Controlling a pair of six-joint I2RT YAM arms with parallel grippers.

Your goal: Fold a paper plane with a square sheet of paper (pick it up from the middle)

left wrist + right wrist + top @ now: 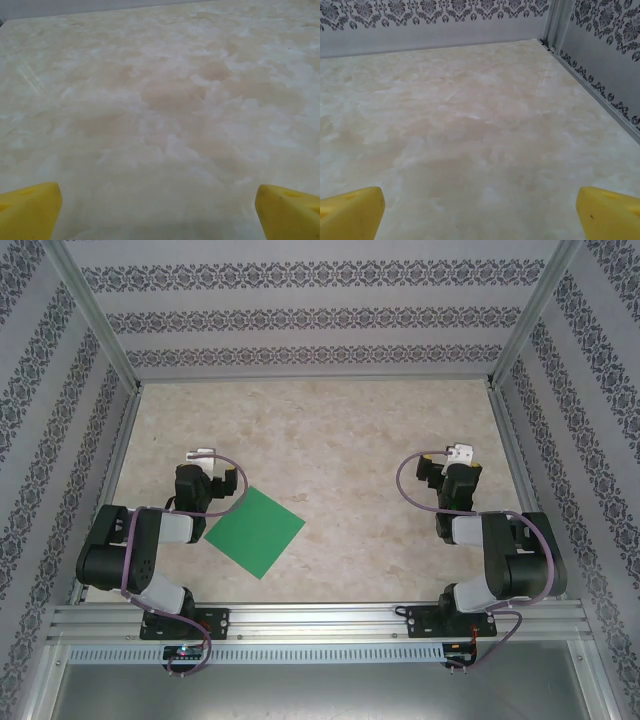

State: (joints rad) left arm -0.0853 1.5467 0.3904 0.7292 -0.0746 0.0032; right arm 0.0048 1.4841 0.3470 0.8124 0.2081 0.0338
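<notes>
Your square sheet of paper [254, 532] lies flat on the bench [340, 430], left of centre and close to the near edge. It is turned like a diamond, with one corner aimed at that near edge. Its left corner sits just beside the left arm [150, 530]. No crease shows on it, so judge the folding as not yet begun.

Both tools are free. The left end effector [203, 462] stands wide open over bare bench beyond the sheet, its yellow fingers [30, 207] far apart with nothing between them. The right end effector [456, 462] is spread just as wide and empty, well apart from the paper on the right side of the bench.

Expect the sheet to be very light, thin and limp. It hugs the surface, so you have no raised edge to hook a finger under. The marbled bench looks smooth, so a sideways push will likely slide the paper instead of lifting it. It will also take any stray crease for good, and a hard squeeze could wrinkle or tear it.

Take it at the middle, as the task asks. Come straight down on the centre of the green square, rest the fingers lightly on it, then close to gather a small ridge. Lift slowly, since the corners will droop.
</notes>
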